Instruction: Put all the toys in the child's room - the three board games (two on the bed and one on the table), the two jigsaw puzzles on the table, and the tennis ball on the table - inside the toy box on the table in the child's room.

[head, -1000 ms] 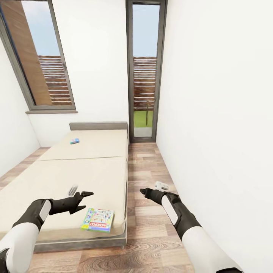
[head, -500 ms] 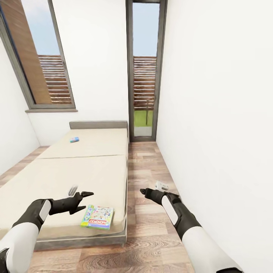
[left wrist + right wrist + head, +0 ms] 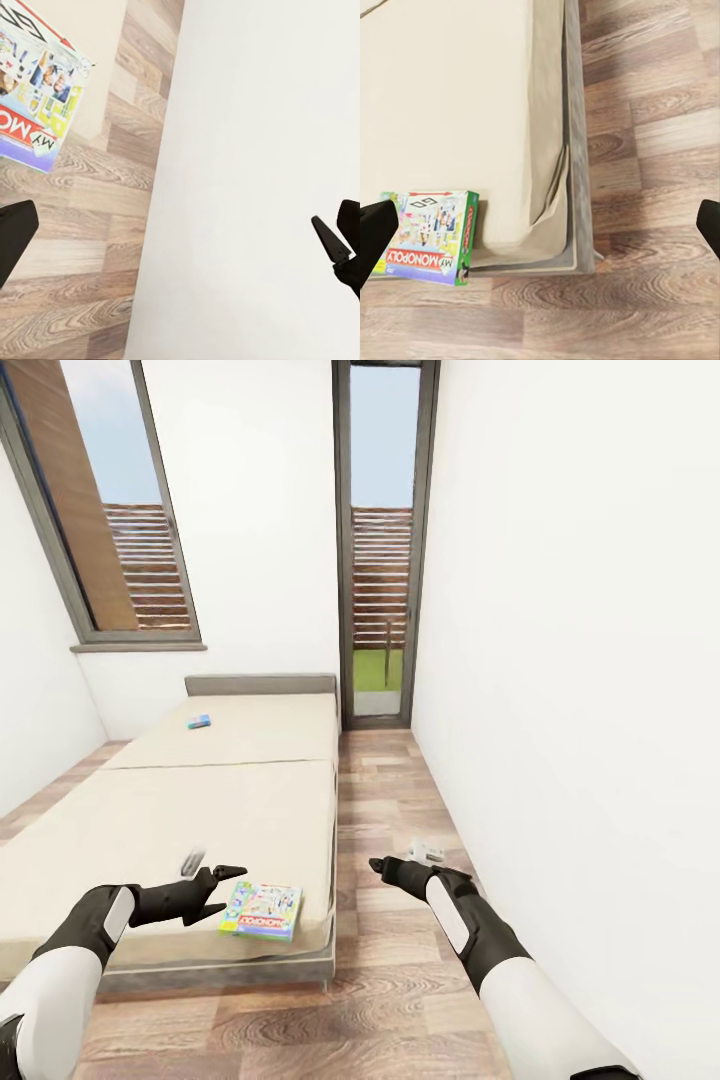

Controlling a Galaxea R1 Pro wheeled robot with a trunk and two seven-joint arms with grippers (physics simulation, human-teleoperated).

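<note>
Best to roll in closer first; near board game [image 3: 262, 911] lying flat at the foot corner of the bed [image 3: 150, 820], just beside the left gripper [image 3: 222, 884]; second game [image 3: 199, 721] far up by the headboard; advisable to centre the near box between wide fingers, then come down across its narrow sides and lift level, wary of nudging it off the mattress edge; left fingers spread wide and empty; right gripper [image 3: 385, 868] over the floor [image 3: 385, 800], likewise spread and empty
</note>
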